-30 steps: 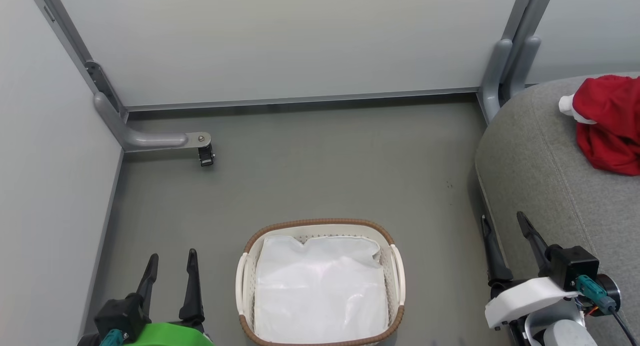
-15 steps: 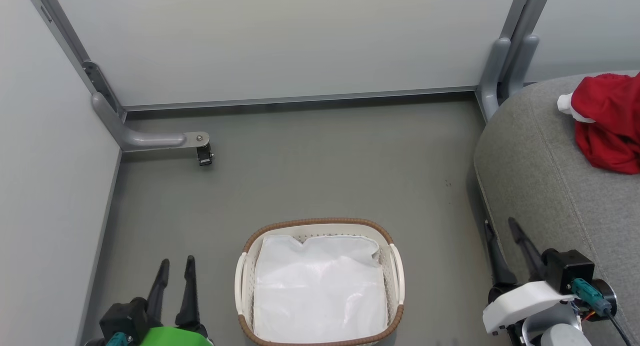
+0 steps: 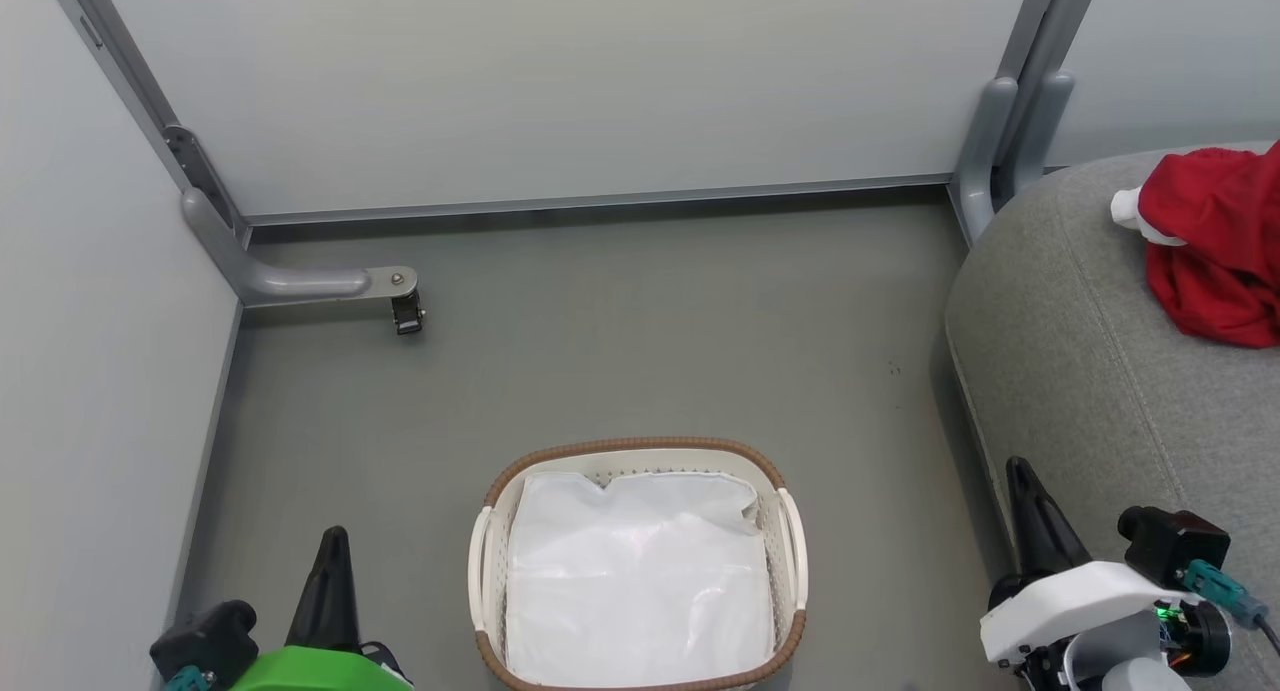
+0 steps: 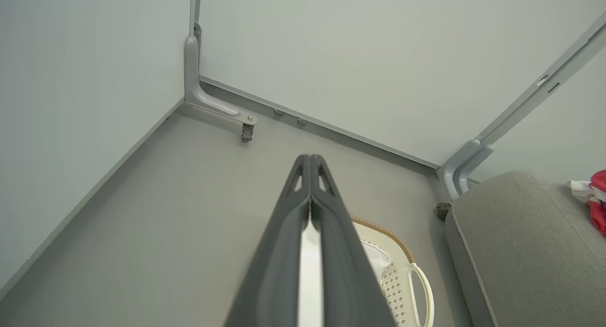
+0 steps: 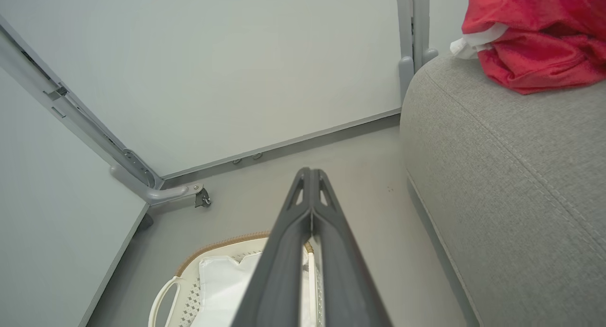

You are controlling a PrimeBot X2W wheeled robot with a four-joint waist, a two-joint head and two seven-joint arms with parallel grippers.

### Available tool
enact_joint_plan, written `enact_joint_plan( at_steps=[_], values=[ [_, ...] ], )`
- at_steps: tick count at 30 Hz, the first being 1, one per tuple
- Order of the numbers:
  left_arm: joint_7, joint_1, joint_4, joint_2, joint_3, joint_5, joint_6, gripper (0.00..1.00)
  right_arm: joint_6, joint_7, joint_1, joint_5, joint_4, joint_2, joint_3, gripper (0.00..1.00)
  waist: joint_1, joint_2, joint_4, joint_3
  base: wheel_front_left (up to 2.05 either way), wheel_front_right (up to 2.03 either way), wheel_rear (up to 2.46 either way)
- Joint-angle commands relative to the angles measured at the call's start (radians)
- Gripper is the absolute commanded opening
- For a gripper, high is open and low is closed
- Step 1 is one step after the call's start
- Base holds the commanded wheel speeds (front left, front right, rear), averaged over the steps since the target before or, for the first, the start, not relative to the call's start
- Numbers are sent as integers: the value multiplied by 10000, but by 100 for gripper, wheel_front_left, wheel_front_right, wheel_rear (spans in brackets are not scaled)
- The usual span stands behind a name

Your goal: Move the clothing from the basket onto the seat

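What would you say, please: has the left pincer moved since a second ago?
Yes: the left pincer closed and dropped slightly down the head view, judged against the basket.

The left gripper (image 3: 334,533) rises from the lower left corner of the head view. Its two dark fingers are pressed together into one tapered point aimed up the frame. A green wrist cover (image 3: 320,671) sits behind it at the bottom edge. The right gripper (image 3: 1018,465) stands at the lower right, fingers likewise closed, leaning slightly toward the upper left. Its white wrist housing (image 3: 1070,596) lies below, with a small green light (image 3: 1160,611) glowing. Each wrist view shows the fingertips touching, with nothing between them.
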Motion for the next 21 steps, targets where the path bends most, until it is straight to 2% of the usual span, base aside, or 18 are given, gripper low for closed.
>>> enact_joint_plan(
  at_steps=[1,21],
  values=[
    [98,-272,-159,21,96,-374,-37,0,-1,90,-202,424,-199,-39,-59,0,0,0,-4,-4,0,0,0],
    [905,-613,-283,19,499,-3218,-98,0,-3,898,-325,3518,-301,-63,-319,0,0,0,-63,-63,0,0,0]
  ],
)
